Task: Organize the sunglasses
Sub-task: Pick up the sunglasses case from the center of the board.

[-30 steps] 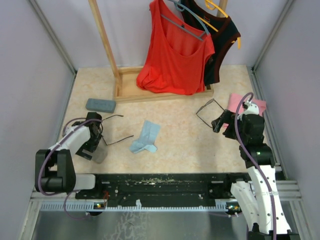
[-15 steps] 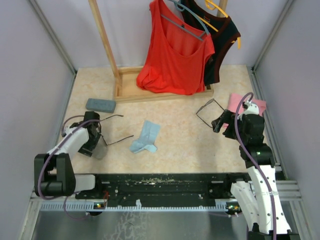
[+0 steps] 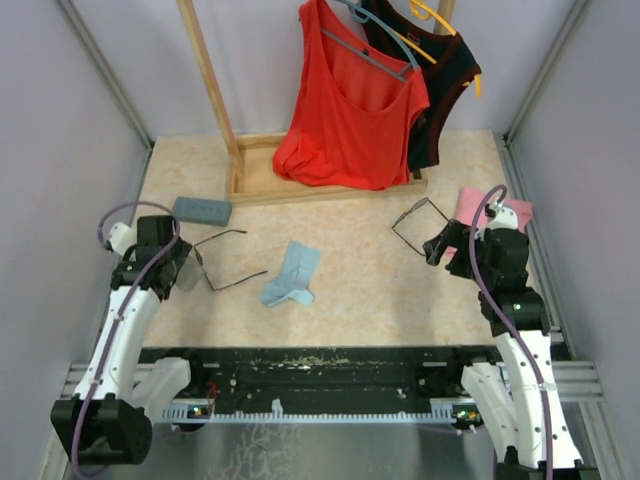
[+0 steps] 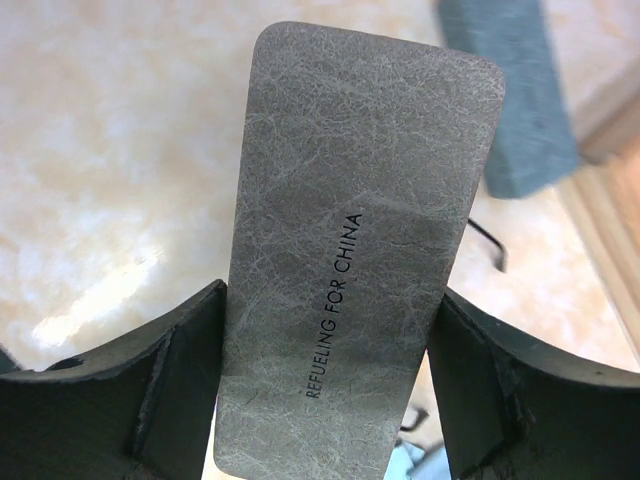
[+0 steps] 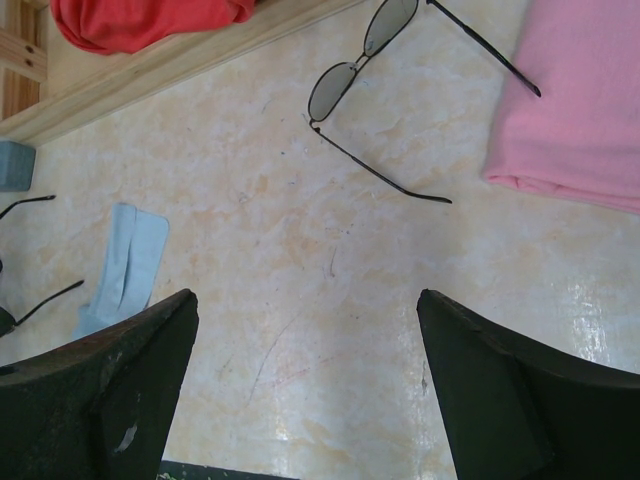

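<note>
Left claw (image 4: 330, 375) is seen pressed onto a grey case (image 4: 360, 200): the case is pinched across its width between the two dark fingers and is held clear above the bench (image 3: 360, 290), with a line of small printed lettering shown along its face. A second, blue-grey case (image 3: 201, 210) is laid flat on the bench beyond the claw, near the wooden rack base.

Just right of the held case, one pair of sunglasses (image 3: 204, 265) is found lying on the bench with both slim arms spread out to the right. Whether its frame is touched by the case cannot be told. A light blue cloth (image 3: 292, 272) is crumpled near the tips of those arms, apart from them.

Further back, a wooden rack (image 3: 300, 183) is stood on the bench, and a red top (image 3: 350, 100) and a black garment (image 3: 445, 80) are hung over it.

On the right side, the second pair of sunglasses (image 5: 332, 95) is laid open on the bench, one arm tip reaching the edge of a pink cloth (image 5: 580, 110). The right claw (image 5: 305, 390) is held spread wide just short of this pair, with nothing between its fingers.
</note>
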Robot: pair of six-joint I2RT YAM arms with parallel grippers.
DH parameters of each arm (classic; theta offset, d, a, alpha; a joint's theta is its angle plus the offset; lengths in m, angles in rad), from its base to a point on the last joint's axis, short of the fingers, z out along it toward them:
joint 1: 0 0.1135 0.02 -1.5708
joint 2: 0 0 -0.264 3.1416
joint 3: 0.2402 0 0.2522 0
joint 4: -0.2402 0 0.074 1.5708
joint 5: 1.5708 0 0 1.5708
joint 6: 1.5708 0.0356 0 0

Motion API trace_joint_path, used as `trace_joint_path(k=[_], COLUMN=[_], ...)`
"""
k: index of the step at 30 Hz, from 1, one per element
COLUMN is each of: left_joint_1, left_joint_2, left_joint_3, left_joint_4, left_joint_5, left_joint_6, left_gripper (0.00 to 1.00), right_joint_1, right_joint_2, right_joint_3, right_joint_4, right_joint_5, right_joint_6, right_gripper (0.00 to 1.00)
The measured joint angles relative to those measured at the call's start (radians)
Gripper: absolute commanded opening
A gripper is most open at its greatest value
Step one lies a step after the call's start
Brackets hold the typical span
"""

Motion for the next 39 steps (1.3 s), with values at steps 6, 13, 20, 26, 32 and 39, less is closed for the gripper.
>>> trace_joint_path(k=[6,13,20,26,32,39], left_joint_1=[-0.041,-0.488,-0.698,-0.715,-0.714,-0.714], left_joint_2=[0.015,0.176,0.341,0.375,0.325,0.272], left_joint_3=[0.102,0.23,0.24,0.24,0.194,0.164], left_joint_4=[0.096,0.208,0.414,0.572,0.773,0.935], left_joint_5=[0.121,0.116,0.299,0.551,0.789,0.996], left_joint_6=[0.204,0.326,0.437,0.538,0.589,0.591], left_gripper=[0.0,0.0,0.0,0.0,0.0,0.0], right_joint_1=[0.0,0.0,0.0,-0.001,-0.001,0.052], right_joint_2=[-0.006,-0.015,-0.048,-0.106,-0.148,-0.176], right_joint_3=[0.0,0.0,0.0,-0.02,-0.132,-0.236], right_joint_4=[0.001,0.007,0.014,0.089,0.286,0.57], right_joint_5=[-0.002,-0.008,-0.027,-0.13,-0.362,-0.536], right_joint_6=[0.002,0.003,0.016,0.022,0.094,0.229], right_gripper=[0.91,0.91,0.9,0.9,0.89,0.9])
